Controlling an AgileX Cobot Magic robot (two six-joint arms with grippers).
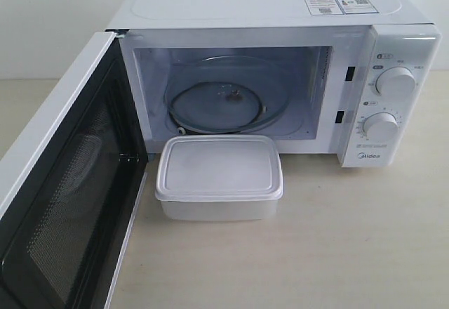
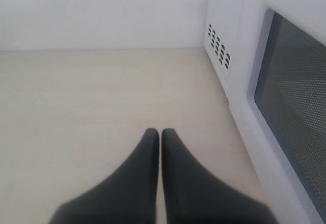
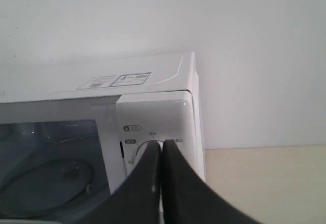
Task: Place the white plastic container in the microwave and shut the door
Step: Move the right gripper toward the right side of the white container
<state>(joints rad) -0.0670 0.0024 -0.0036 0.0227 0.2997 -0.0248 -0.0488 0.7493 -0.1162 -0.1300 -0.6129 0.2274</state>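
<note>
**Awaiting pickup: container outside the open microwave, both tools empty**

**Tabletop** [image 1: 351, 246]: pale and level, and it carries every item.

**Microwave** [image 1: 266, 7]: stands at the far side of the tabletop with its cavity facing near. Inside is only the glass turntable [image 1: 217, 102], with nothing on it.

**Door** [image 1: 63, 196]: swung wide open to the left, showing its black inner frame and mesh window. The opening is unobstructed.

**White plastic container** [image 1: 219, 175]: lid on, resting on the tabletop just in front of the cavity mouth, towards its left half. Whether its far edge touches the microwave's front sill cannot be told. It is not inside.

**Left tool** [image 2: 161, 134]: clenched, fingers pressed together, grasping nothing. Its own camera places it over bare tabletop on the outer side of the door.

**Right tool** [image 3: 162, 145]: clenched and empty, facing the control panel at the upper dial [image 1: 395, 81]. Neither tool appears in the exterior view.

**Assessment:** the loading step is in hand but not begun, as no tool is at the container.
- The next move calls for one tool to unclench and come down over the container.
- It must then take a firm hold across the box or at its rim, lift it over the sill and set it on the turntable.
- The box looks broad, so a wide opening is likely needed.
- Closing the door follows, and the left tool appears well placed to push it from outside.
</note>
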